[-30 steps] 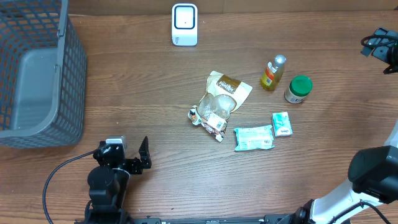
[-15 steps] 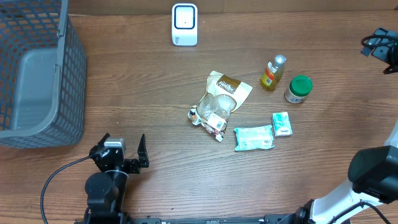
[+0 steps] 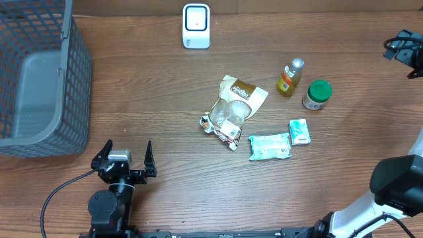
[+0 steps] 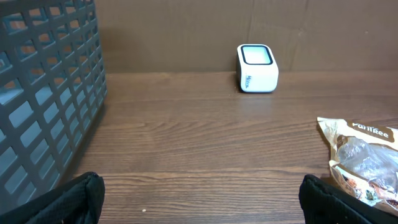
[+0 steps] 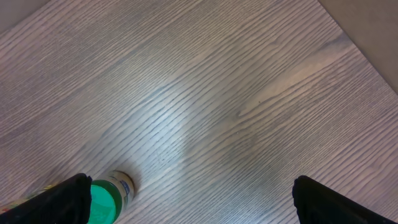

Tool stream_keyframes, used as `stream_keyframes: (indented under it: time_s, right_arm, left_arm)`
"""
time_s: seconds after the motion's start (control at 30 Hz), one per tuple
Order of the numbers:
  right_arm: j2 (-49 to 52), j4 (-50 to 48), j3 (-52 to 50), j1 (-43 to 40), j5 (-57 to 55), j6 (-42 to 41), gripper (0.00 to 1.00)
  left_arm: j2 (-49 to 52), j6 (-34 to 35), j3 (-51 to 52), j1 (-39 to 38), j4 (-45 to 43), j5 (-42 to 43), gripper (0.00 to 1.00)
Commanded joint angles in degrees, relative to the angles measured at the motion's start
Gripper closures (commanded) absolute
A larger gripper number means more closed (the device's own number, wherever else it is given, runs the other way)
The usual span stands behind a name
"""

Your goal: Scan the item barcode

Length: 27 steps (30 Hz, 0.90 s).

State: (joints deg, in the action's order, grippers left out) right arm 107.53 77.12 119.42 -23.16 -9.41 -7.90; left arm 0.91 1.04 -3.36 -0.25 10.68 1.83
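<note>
Brown wood-grain surface (image 3: 152, 99) is carrying everything. The left claw (image 3: 127, 151) is hovering low at the near edge, its fingers spread wide and holding nothing. To this claw's left and slightly ahead, a grey mesh basket (image 3: 79, 86) is standing.

Ahead and to the right of the left claw, a snack bag (image 3: 232, 109) is lying flat and crumpled. It is showing a tan top panel with brown lettering, a clear middle with pale contents, and a busy printed strip at its near end. Any barcode on it is too small to make out.

Farther right of the bag, a large teal packet (image 3: 269, 146) and a small teal packet (image 3: 299, 131) are lying side by side. Beyond them, a yellow bottle (image 3: 289, 78) with a silver cap and a green-lidded jar (image 3: 316, 94) are standing upright, close together.

Farthest ahead, a white scanner (image 3: 196, 26) is standing at the back edge, well apart from the bag.

The right claw (image 5: 189, 186) is hanging above the far right corner, spread wide and empty, beside the jar.
</note>
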Motion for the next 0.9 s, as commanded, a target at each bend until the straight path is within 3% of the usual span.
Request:
stream_keyframes:
  time_s: [0.0, 0.2, 0.87]
  right_arm:
    - [-0.4, -0.3, 0.5, -0.1, -0.4, -0.2, 0.00]
    - [-0.4, -0.3, 0.5, -0.1, -0.4, -0.2, 0.00]
    - [-0.4, -0.3, 0.5, -0.1, -0.4, -0.2, 0.00]
  left_arm:
    - [-0.7, -1.3, 0.6, 0.2, -0.9, -0.7, 0.01]
    - [-0.7, -1.3, 3.1, 0.2, -6.4, -0.7, 0.00]
    - [-0.7, -1.3, 3.1, 0.2, -6.3, -0.8, 0.00]
